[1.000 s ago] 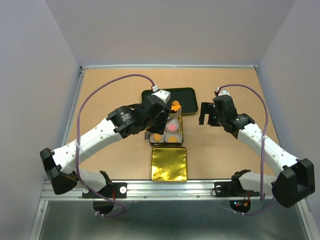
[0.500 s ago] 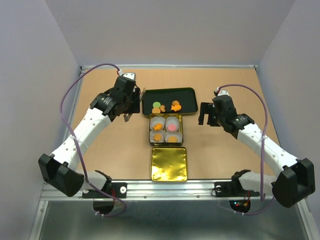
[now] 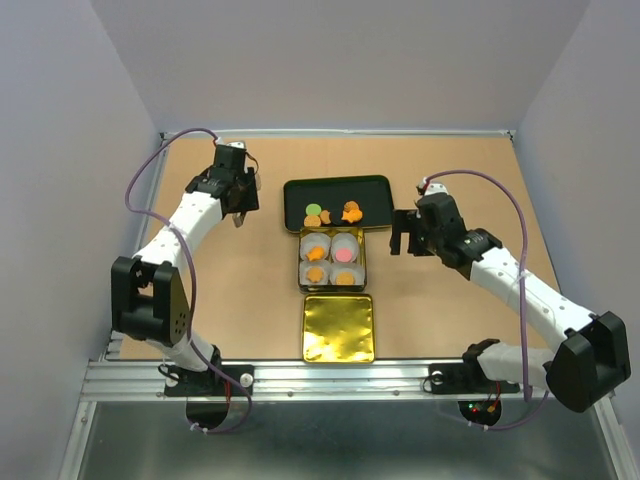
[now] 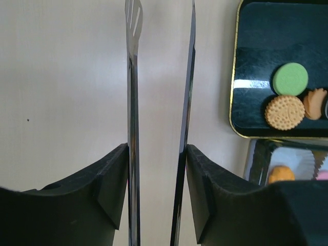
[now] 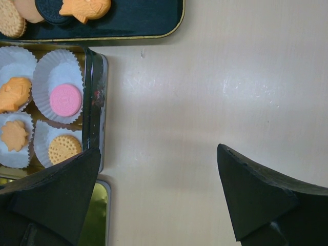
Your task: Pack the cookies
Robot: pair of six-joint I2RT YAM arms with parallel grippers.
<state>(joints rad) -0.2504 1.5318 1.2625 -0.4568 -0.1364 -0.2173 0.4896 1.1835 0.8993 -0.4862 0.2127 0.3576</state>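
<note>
left gripper [image 4: 160, 77] jaws apart, empty | right gripper [image 5: 159, 195] jaws wide | dark cookie [image 5: 51, 13], probably, wrist-only

Both arms have white link shells with small dark screw holes and bulky black joint housings. A purple cable loops from each wrist down toward its base. The left gripper [image 4: 160, 128] carries thin metal blades, one slotted; the right gripper [image 5: 159, 197] has blunt black fingers. Tiny lights, seemingly red, glow near the right base.

top: high behind arms, whole table [image 3: 440, 290] | wrists: close, looking down | shared: black tray [image 3: 300, 192], tin [image 5: 95, 102]
</note>
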